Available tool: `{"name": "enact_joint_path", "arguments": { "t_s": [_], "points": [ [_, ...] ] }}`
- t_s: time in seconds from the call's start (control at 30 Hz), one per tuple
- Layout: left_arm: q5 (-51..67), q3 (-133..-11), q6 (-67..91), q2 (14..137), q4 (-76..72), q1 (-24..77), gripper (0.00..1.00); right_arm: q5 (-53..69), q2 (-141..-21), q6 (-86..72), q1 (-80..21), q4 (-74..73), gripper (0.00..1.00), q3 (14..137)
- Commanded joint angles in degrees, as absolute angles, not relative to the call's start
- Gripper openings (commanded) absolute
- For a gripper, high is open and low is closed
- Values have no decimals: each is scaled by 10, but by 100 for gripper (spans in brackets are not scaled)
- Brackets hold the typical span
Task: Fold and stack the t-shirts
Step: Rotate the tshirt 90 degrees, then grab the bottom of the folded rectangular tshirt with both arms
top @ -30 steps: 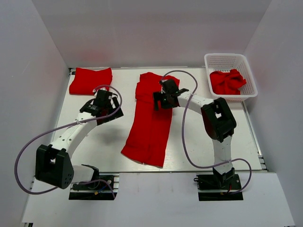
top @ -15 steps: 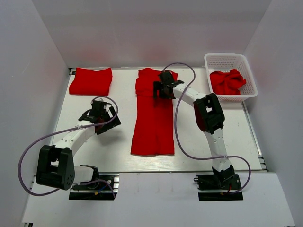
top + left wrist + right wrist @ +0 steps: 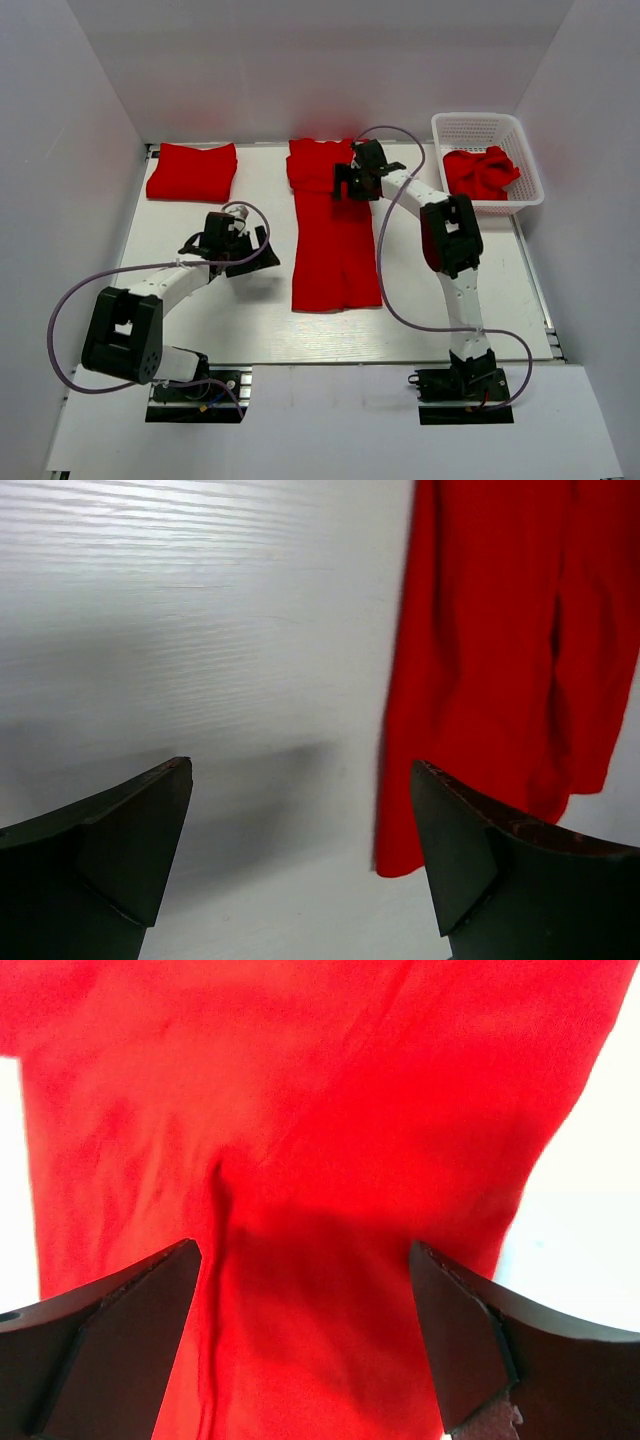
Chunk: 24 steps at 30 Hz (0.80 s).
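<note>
White desk (image 3: pixel 480 300) between white walls (image 3: pixel 300 70), and I count three red t-shirts: a folded t-shirt (image 3: pixel 191 170) at the far left corner, a long flat t-shirt (image 3: pixel 335 240) mid-desk, and a crumpled t-shirt (image 3: pixel 480 172) in the mesh basket (image 3: pixel 478 128) at the far right corner. My left gripper (image 3: pixel 247 246) sits low beside the flat one's left edge, jaws spread, empty. My right gripper (image 3: pixel 346 181), arm stretched far, hangs spread-jawed over its far end.

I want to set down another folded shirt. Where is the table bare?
Bare table lies on the near side of the white basket, right of the right arm. A narrower strip runs between the folded t-shirt and the spread t-shirt. The middle is crowded: the right gripper over the spread t-shirt, the left gripper beside it.
</note>
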State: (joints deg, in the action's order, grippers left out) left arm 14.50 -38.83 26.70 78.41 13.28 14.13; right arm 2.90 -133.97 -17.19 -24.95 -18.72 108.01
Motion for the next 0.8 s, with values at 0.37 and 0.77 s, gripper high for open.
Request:
{"name": "enact_joint_path", "arguments": {
  "t_s": [0.37,0.77],
  "points": [
    [76,-381,220,778,166,310,100,-117,-895,-207,-281,-133,90,565],
    [-21,-397,258,847,201,400,98,-113,-790,-247,-316,-196,90,440]
  ]
}}
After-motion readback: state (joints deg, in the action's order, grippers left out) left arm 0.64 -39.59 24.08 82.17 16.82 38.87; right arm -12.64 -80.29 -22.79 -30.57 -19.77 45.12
